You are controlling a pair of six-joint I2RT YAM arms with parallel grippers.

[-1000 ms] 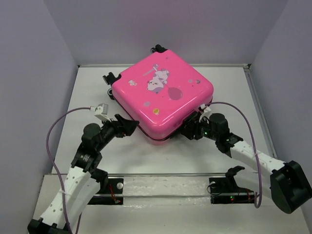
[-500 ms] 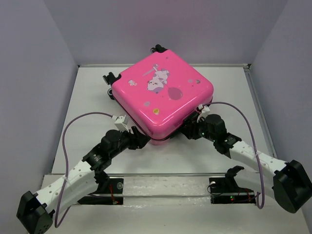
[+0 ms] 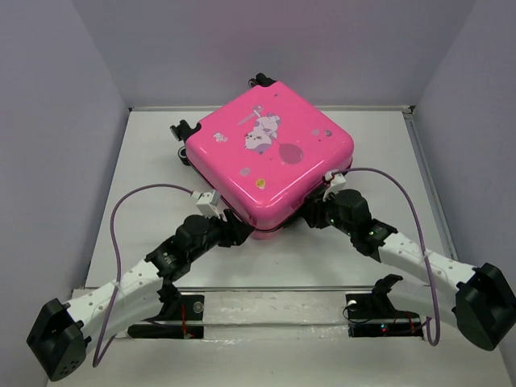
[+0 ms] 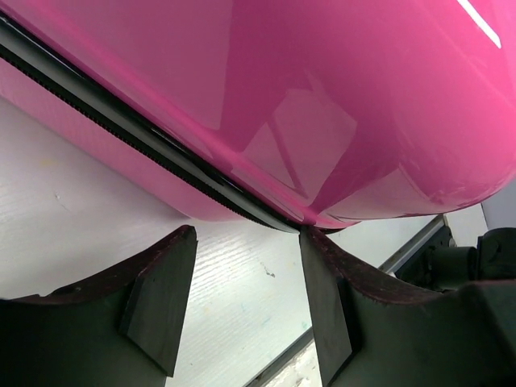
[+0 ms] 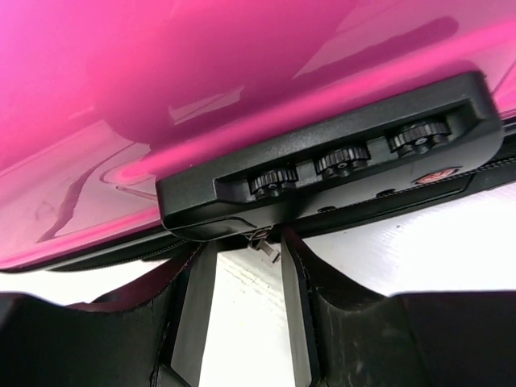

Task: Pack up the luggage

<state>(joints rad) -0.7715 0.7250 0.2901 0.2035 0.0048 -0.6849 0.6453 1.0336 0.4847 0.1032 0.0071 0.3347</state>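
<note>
The pink luggage (image 3: 270, 153) lies closed and flat on the white table (image 3: 145, 161), its printed lid facing up. My left gripper (image 3: 240, 233) sits low at its near corner. In the left wrist view, the left gripper (image 4: 248, 242) is open just under the black zipper seam (image 4: 161, 157), bare table showing between the fingers. My right gripper (image 3: 313, 216) is at the near right side, under the black combination lock (image 5: 339, 161). Seen from the right wrist, the right gripper (image 5: 246, 251) is open, and a small metal zipper pull (image 5: 266, 248) hangs between its fingertips, close to one finger.
Black caster wheels (image 3: 181, 129) stick out at the luggage's far left, another (image 3: 260, 80) at the back. Grey walls enclose the table on three sides. A clear rail (image 3: 274, 289) runs along the near edge by the arm bases.
The left arm has swung in and down to the luggage's near corner, and its jaws have narrowed. The right gripper has barely shifted at the lock.
</note>
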